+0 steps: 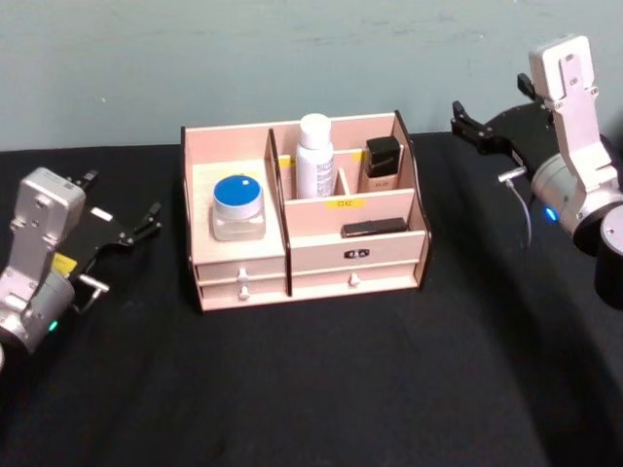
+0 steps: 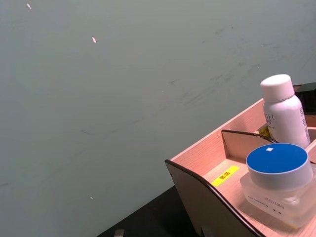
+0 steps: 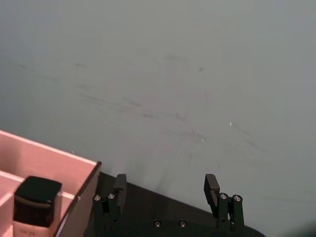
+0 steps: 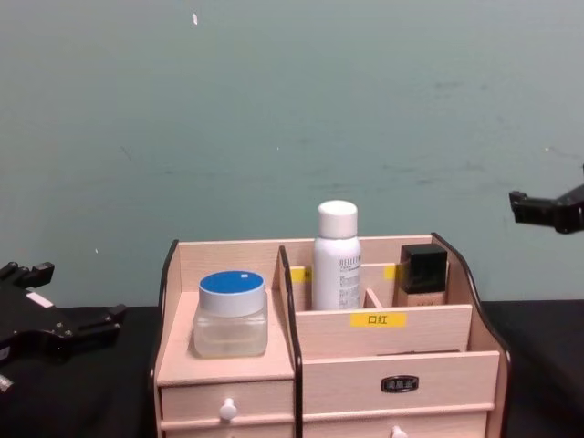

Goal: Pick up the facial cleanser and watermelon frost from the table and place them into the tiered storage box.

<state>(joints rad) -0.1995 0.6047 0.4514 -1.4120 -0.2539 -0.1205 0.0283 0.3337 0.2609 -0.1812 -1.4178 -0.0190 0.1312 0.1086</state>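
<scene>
The tiered storage box (image 1: 241,264) stands mid-table, with nothing lying on the cloth around it. In its back compartment stands a white bottle (image 1: 314,156) (image 4: 337,257) (image 2: 285,112), seemingly the facial cleanser. A flat dark item (image 1: 374,228), possibly the watermelon frost, lies in the front right compartment. My left gripper (image 1: 122,202) (image 4: 62,301) hovers open and empty to the left of the box. My right gripper (image 1: 493,109) (image 3: 165,186) is raised at the back right, open and empty.
A blue-lidded clear jar (image 1: 238,204) (image 4: 231,313) (image 2: 281,180) sits on the box's left tier. A black-capped bottle (image 1: 382,163) (image 3: 35,205) stands in the back right compartment. Black cloth (image 1: 321,389) covers the table; a grey-green wall (image 4: 292,109) rises close behind.
</scene>
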